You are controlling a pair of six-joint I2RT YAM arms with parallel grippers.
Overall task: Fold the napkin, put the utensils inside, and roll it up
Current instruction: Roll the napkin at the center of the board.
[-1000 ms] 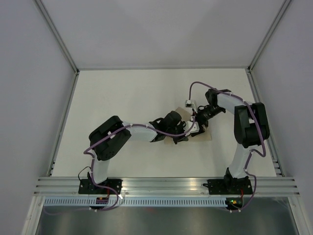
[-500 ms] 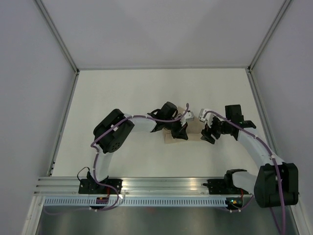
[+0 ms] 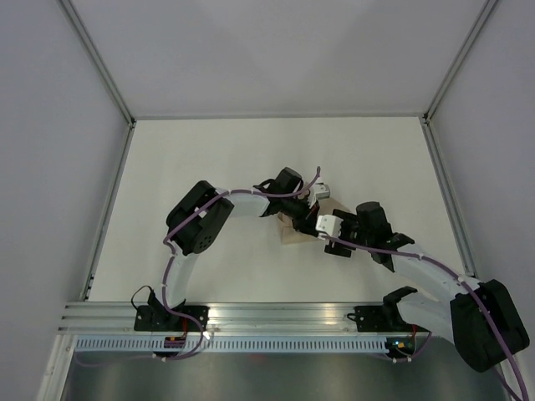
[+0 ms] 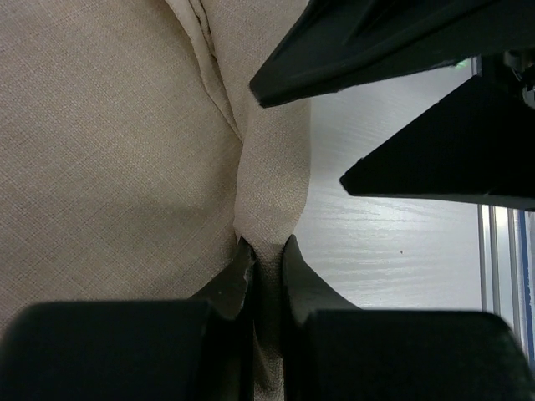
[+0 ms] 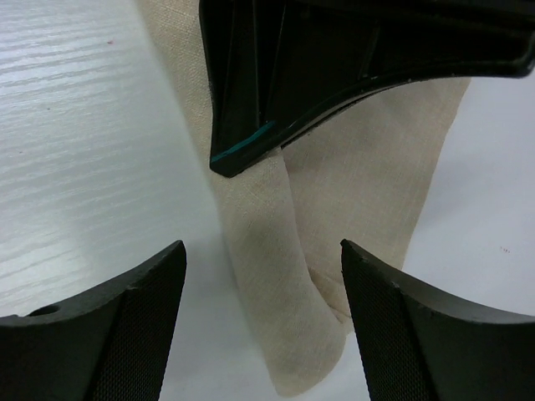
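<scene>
Right gripper (image 5: pixel 261 251) swung in beside my left gripper (image 4: pixel 267 251), jaws apart over the napkin (image 4: pixel 109 125) fold. Left jaws pinch that fold on the table (image 3: pixel 209 159). From above, both grippers hide most of it.

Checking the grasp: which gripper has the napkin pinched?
The left gripper: its jaws are shut on a napkin fold; the right gripper is open.

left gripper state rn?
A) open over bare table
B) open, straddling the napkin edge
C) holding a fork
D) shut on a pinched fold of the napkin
D: in the left wrist view, the left gripper has its fingers closed on a raised ridge of the tan napkin, with cloth squeezed between the tips. No fork is visible.
</scene>
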